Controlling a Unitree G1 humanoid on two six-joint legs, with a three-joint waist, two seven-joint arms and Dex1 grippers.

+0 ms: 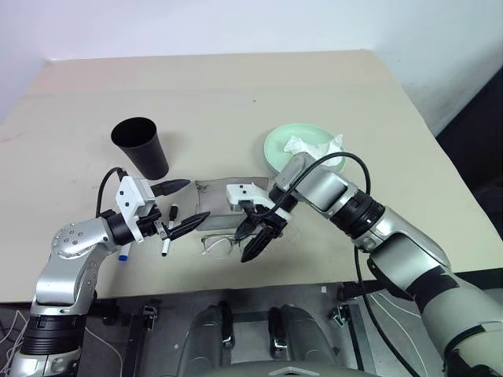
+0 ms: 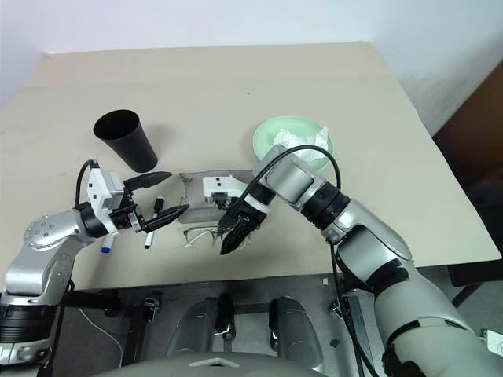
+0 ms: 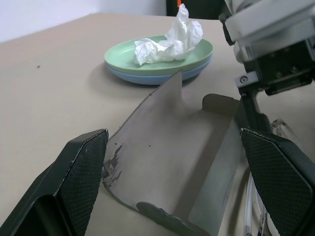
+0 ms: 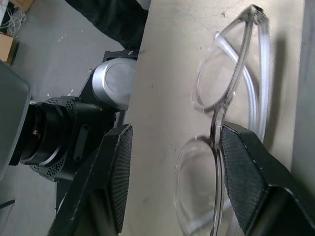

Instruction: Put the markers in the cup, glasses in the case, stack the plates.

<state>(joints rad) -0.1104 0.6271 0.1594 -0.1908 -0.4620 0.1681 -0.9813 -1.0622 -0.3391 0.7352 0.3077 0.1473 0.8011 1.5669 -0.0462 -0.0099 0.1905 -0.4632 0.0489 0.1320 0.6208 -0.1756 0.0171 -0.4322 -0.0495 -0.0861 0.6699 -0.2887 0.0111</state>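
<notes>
Glasses (image 4: 231,98): thin clear-rimmed plastic spectacles, lying folded on the tan tabletop (image 1: 236,94), just in front of the open grey case (image 3: 172,172), on its near side toward the table's front edge. One temple arm runs along behind the lenses.

Handling, as a judgement: very light, slick plastic, springy rather than stiff; lenses will smear or scratch, and the temples can splay or snag. Best purchase looks to be the bridge between the two lenses, or the top bar close to it. Pinching a lens face risks it squirting out.

Right gripper (image 4: 172,182): angled down over the glasses, black fingers partly apart, straddling the frame about at the bridge. One pad looks right against the frame, the other stands off on bare table. Nothing gripped yet as far as can be seen.

Case: grey fabric-faced hinged spectacle case, lid up, tray empty, ready to receive.

Left gripper (image 1: 179,206): just left of the case, level, jaws wide apart, holding nothing, aimed toward the case.

Markers (image 1: 168,232): two slim white pens on the table left of the case, under the left gripper.

Tall black tapered cup (image 1: 142,148): behind and left of the case, upright.

Plates (image 3: 160,64): mint green on light blue, already stacked, behind and right of the case, crumpled white tissue (image 3: 170,39) on top.
</notes>
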